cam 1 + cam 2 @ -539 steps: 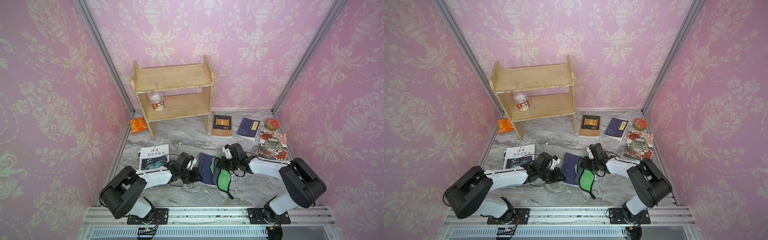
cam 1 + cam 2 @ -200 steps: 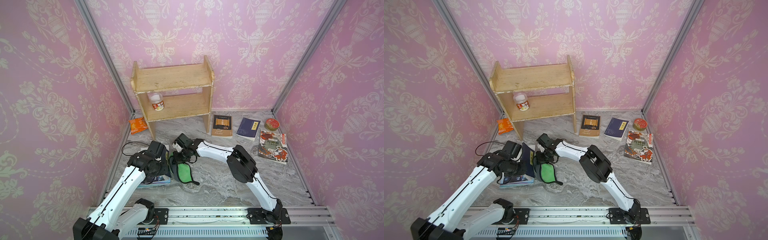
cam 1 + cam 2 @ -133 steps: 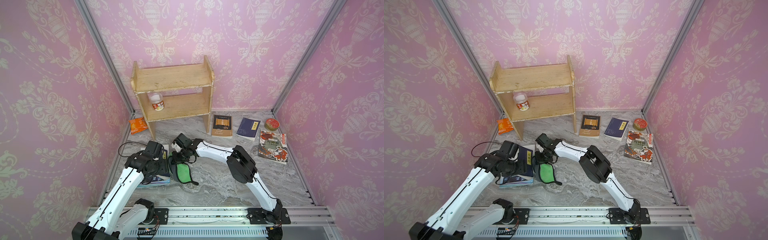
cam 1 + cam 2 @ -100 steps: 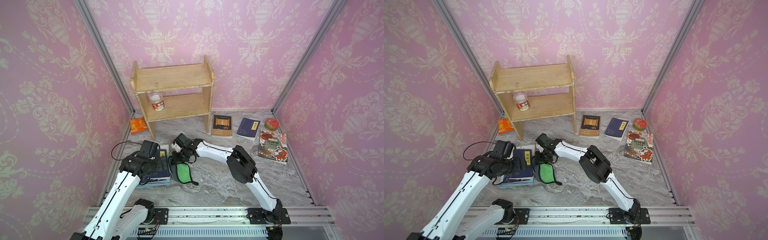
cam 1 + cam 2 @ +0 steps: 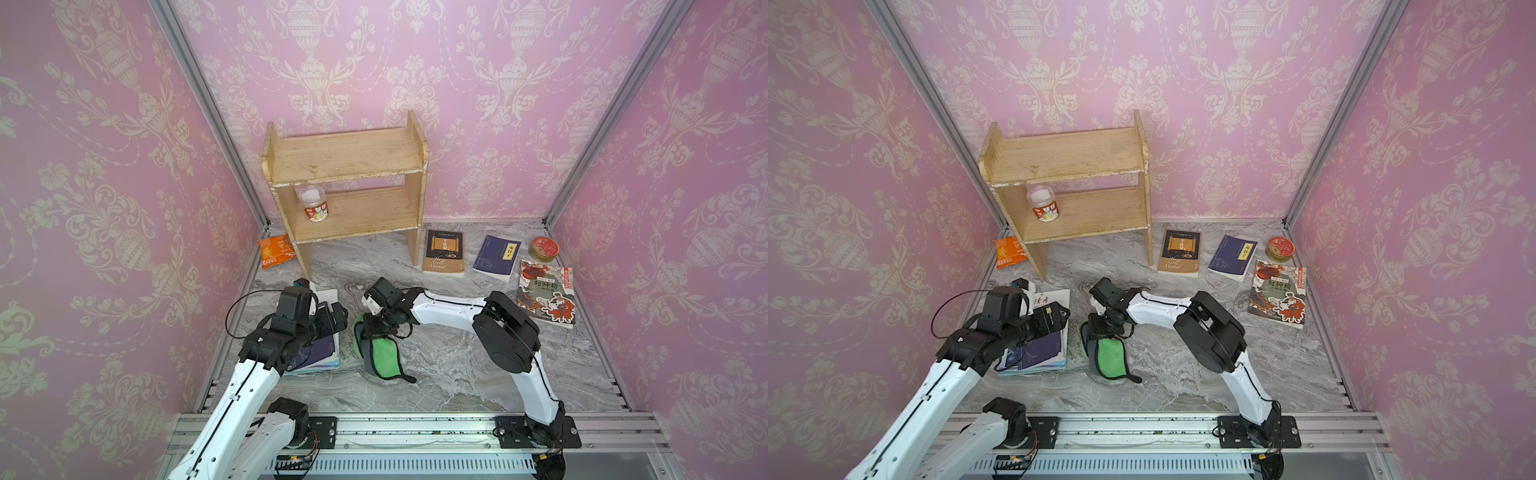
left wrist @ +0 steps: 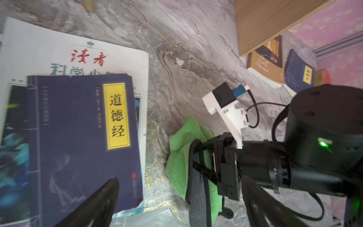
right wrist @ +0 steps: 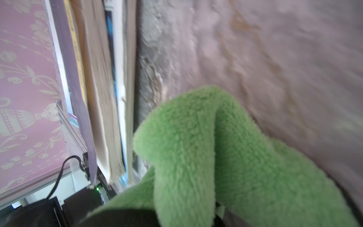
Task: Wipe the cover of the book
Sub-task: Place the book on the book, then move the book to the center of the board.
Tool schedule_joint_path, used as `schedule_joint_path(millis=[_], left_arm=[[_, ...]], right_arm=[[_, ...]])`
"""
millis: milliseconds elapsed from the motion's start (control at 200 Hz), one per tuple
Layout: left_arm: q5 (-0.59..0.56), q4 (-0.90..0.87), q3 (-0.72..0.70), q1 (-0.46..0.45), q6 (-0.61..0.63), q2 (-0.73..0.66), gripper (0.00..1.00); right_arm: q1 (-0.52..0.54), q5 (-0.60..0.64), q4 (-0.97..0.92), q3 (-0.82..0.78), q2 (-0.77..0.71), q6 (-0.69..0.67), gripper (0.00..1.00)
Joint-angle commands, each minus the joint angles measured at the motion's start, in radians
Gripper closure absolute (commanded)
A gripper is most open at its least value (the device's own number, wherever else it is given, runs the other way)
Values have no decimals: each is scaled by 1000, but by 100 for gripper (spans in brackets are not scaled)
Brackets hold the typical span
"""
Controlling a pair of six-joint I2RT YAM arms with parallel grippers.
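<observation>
Both top views: high over front edge, looking down across whole table (image 5: 449, 374); framing nearly identical. Left wrist: close, oblique onto navy book (image 6: 84, 137) and green cloth (image 6: 182, 141). Right wrist: closest, green cloth filling foreground, navy book edge-on; both shared with left wrist.

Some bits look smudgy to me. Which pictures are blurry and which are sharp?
Right wrist view: fuzziest; the green cloth looks soft up close and the marble table smears. Left wrist view: the dark blue book shows a clear yellow label, but the magazine beneath streaks at one side. Both top views: sharp and evenly lit, though the corner posts lean outward.
</observation>
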Motion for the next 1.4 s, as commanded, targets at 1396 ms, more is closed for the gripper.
schedule_joint_path(millis=[1396], left_arm=[[-59,1353,-97,-521,74,893,1]], right_arm=[[-903,-61,-316,1119,517,-21,100]])
